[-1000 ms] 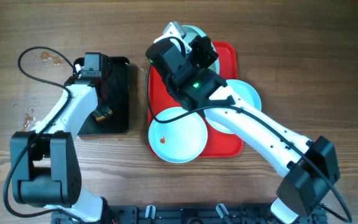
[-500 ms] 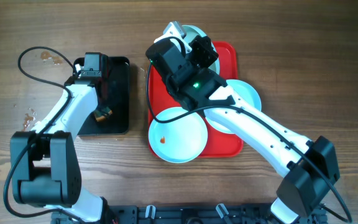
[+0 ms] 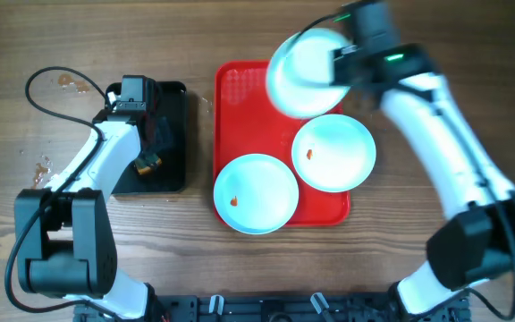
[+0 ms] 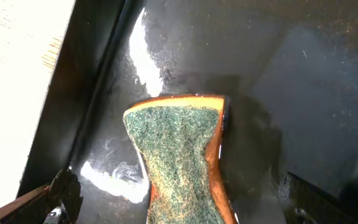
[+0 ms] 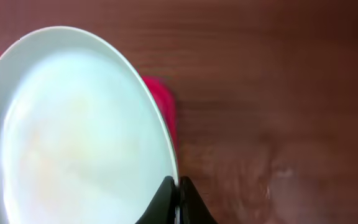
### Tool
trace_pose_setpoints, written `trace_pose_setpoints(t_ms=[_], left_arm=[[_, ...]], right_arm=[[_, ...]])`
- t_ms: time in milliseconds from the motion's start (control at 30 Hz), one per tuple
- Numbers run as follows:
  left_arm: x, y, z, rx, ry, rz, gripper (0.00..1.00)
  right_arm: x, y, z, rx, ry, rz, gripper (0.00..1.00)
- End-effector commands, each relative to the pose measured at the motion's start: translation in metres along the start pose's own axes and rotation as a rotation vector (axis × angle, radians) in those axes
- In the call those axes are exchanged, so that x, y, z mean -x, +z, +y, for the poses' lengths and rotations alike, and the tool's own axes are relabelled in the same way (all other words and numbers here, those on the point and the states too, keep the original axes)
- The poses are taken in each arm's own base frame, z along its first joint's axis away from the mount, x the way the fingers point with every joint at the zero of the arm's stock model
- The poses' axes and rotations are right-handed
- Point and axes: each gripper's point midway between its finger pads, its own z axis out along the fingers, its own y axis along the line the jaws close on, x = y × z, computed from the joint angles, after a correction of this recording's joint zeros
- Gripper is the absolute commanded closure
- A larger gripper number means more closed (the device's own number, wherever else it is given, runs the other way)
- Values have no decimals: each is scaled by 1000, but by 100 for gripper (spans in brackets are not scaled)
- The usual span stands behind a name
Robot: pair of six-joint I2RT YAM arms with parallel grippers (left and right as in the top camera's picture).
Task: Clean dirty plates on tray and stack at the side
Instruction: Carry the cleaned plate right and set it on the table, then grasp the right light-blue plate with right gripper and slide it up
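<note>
The right gripper (image 5: 178, 185) is clamped on the rim of a stiff, light, probably slick pale-blue plate (image 5: 73, 130) held above the red tray's (image 3: 240, 116) far corner, while the left gripper (image 4: 179, 208) hangs open.

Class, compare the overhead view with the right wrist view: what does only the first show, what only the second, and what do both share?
Only overhead: the left smeared plate and right smeared plate lying on the red tray, plus the black tray. Only right wrist: the right gripper shut, pinching the rim, seen close up. Both: the held plate, a bit of red tray, the wooden table.
</note>
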Motion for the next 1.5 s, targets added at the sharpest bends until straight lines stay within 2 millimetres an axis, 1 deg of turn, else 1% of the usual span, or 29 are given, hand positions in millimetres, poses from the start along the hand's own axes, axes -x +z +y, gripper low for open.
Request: trace_pose_setpoints(t_ms=[0, 67, 100, 133, 167, 200, 233, 267, 333, 400, 567, 633, 667, 700, 733, 767, 833, 867, 900, 967, 1000, 1033, 1067, 1100, 1200, 1233, 1300, 1400, 1467], left_arm=[[-1, 3, 3, 20, 13, 2, 0], [-1, 3, 3, 20, 13, 2, 0], [-1, 3, 3, 20, 13, 2, 0], [-1, 3, 3, 20, 13, 2, 0], [-1, 3, 3, 20, 13, 2, 0], [-1, 3, 3, 20, 13, 2, 0], [-1, 3, 3, 20, 13, 2, 0], [-1, 3, 3, 20, 13, 2, 0], [-1, 3, 3, 20, 13, 2, 0], [-1, 3, 3, 20, 13, 2, 0], [-1, 3, 3, 20, 13, 2, 0], [-1, 3, 3, 20, 13, 2, 0], [-1, 3, 3, 20, 13, 2, 0], [-1, 3, 3, 20, 13, 2, 0], [-1, 3, 3, 20, 13, 2, 0], [-1, 3, 3, 20, 13, 2, 0], [-1, 3, 3, 20, 13, 2, 0], [-1, 3, 3, 20, 13, 2, 0], [-1, 3, 3, 20, 13, 2, 0], [-1, 3, 3, 20, 13, 2, 0], [-1, 3, 3, 20, 13, 2, 0], [-1, 3, 3, 20, 13, 2, 0], [-1, 3, 3, 20, 13, 2, 0], [-1, 3, 3, 20, 13, 2, 0], [-1, 3, 3, 20, 13, 2, 0], [-1, 3, 3, 20, 13, 2, 0], [-1, 3, 3, 20, 13, 2, 0], [-1, 3, 3, 19, 12, 1, 0], [12, 3, -2, -2, -7, -49, 0]], right_arm=[[15, -20, -53, 186, 320, 18, 96], [4, -17, -111, 106, 436, 41, 96], [-4, -17, -136, 58, 481, 55, 96], [-18, -16, -173, -32, 543, 73, 96], [-31, -15, -199, -93, 589, 90, 95], [-43, -14, -216, -129, 623, 111, 96], [-60, -11, -231, -160, 658, 145, 96], [-76, -8, -241, -182, 687, 178, 95], [-106, -1, -255, -234, 725, 234, 96], [-135, 12, -262, -255, 768, 271, 96], [-163, 32, -256, -249, 777, 303, 95], [-170, 37, -254, -251, 789, 306, 85], [-169, 37, -254, -248, 793, 302, 84], [-165, 37, -252, -225, 788, 290, 80], [-158, 38, -247, -182, 768, 277, 72], [-149, 37, -237, -108, 739, 261, 64], [-127, 30, -212, 70, 670, 214, 55], [-118, 26, -201, 141, 638, 190, 49], [-106, 18, -183, 226, 589, 160, 45], [-96, 5, -159, 279, 524, 140, 44], [-94, 0, -148, 291, 498, 143, 44], [-94, -6, -131, 311, 463, 156, 44], [-97, -9, -115, 320, 434, 182, 44], [-105, -8, -106, 297, 417, 225, 44], [-137, -3, -79, 212, 345, 360, 47], [-153, 0, -79, 110, 333, 409, 48], [-170, 5, -85, -18, 323, 440, 51], [-187, 10, -78, -19, 300, 477, 60], [-198, 14, -73, 5, 306, 498, 63]])
